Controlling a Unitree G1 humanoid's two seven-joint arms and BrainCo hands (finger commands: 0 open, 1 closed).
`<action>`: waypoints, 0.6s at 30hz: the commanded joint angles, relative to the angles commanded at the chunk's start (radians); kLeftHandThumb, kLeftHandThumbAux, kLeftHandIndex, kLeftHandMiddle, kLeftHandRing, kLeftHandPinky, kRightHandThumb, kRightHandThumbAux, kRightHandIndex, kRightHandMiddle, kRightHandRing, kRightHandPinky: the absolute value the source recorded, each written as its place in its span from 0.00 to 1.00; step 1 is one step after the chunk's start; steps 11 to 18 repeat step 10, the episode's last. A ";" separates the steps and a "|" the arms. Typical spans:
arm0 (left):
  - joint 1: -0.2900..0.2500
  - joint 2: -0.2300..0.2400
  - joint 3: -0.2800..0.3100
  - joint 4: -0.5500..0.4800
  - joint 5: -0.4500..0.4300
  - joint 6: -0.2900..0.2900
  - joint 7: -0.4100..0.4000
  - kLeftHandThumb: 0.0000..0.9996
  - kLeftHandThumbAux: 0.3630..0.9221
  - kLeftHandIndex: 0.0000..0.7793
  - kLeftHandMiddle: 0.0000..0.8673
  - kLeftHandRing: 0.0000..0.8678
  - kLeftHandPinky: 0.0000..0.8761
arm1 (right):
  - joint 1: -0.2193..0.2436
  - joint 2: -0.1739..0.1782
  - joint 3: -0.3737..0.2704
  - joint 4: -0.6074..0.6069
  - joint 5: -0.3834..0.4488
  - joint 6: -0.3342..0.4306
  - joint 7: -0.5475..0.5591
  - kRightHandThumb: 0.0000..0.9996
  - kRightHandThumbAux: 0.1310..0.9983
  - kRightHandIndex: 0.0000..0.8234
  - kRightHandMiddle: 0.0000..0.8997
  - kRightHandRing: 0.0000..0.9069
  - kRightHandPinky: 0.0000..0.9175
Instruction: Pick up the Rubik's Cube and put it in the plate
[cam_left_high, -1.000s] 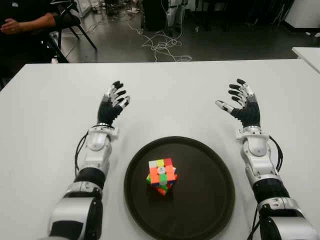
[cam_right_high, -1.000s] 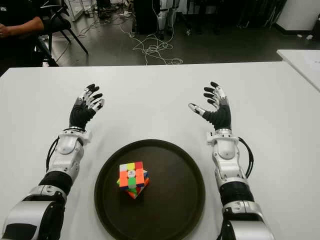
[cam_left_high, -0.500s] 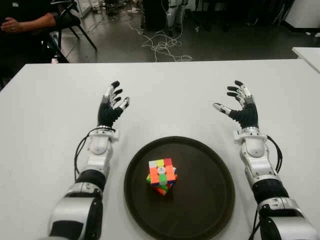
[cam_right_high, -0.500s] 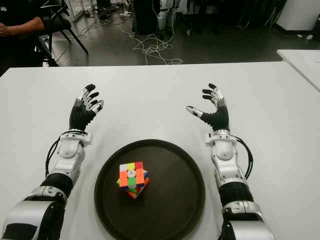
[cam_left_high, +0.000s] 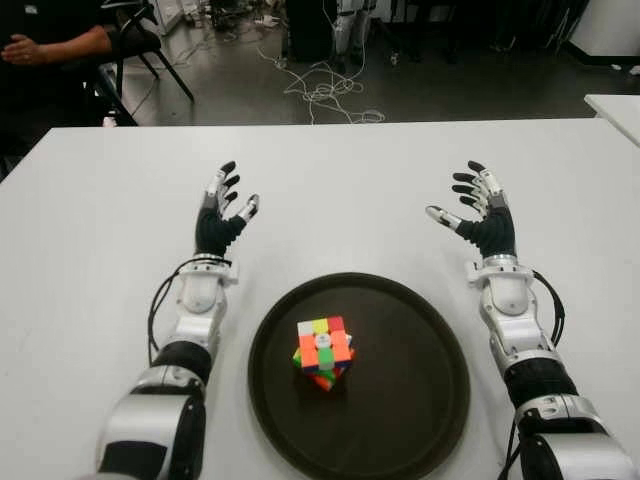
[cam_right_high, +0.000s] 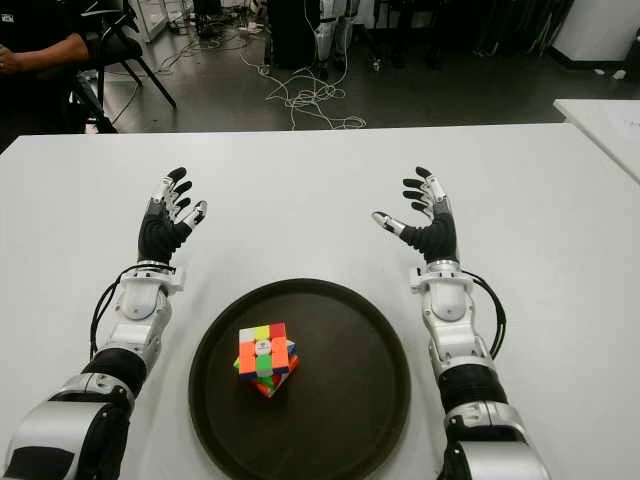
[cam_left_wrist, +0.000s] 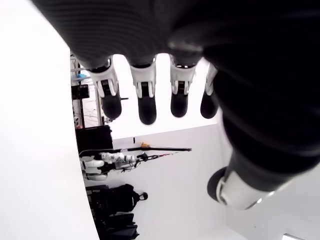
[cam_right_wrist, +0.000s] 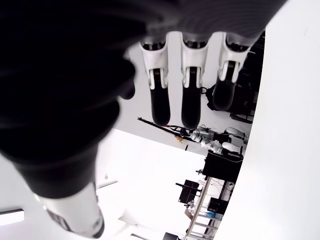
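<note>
A multicoloured Rubik's Cube (cam_left_high: 323, 352) sits inside the round dark plate (cam_left_high: 420, 400), left of its centre, sitting flat with its lower layers twisted. My left hand (cam_left_high: 224, 205) is above the white table, beyond the plate and to its left, fingers spread and holding nothing. To the plate's far right my right hand (cam_left_high: 473, 205) shows the same open pose. The left wrist view shows my left fingers (cam_left_wrist: 146, 92) extended and empty. In the right wrist view my right fingers (cam_right_wrist: 192, 77) hold nothing.
The white table (cam_left_high: 340, 190) stretches to its far edge. Beyond it lie a dark floor with loose cables (cam_left_high: 320, 90) and chairs. A seated person's arm (cam_left_high: 60, 45) shows at the far left. A second white table's corner (cam_left_high: 615, 105) is at the right.
Both hands have barely moved. The cube and the plate have not moved.
</note>
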 joint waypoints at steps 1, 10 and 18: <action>0.000 0.000 0.000 0.001 0.000 -0.001 0.002 0.00 0.65 0.05 0.09 0.08 0.10 | 0.000 -0.001 0.000 0.001 0.000 -0.002 0.001 0.11 0.80 0.18 0.29 0.27 0.24; -0.004 0.000 -0.004 0.006 0.002 -0.006 0.010 0.00 0.69 0.05 0.09 0.08 0.09 | -0.004 -0.004 0.003 0.008 -0.007 -0.006 -0.003 0.10 0.79 0.20 0.29 0.27 0.23; -0.004 0.000 -0.004 0.006 0.002 -0.006 0.010 0.00 0.69 0.05 0.09 0.08 0.09 | -0.004 -0.004 0.003 0.008 -0.007 -0.006 -0.003 0.10 0.79 0.20 0.29 0.27 0.23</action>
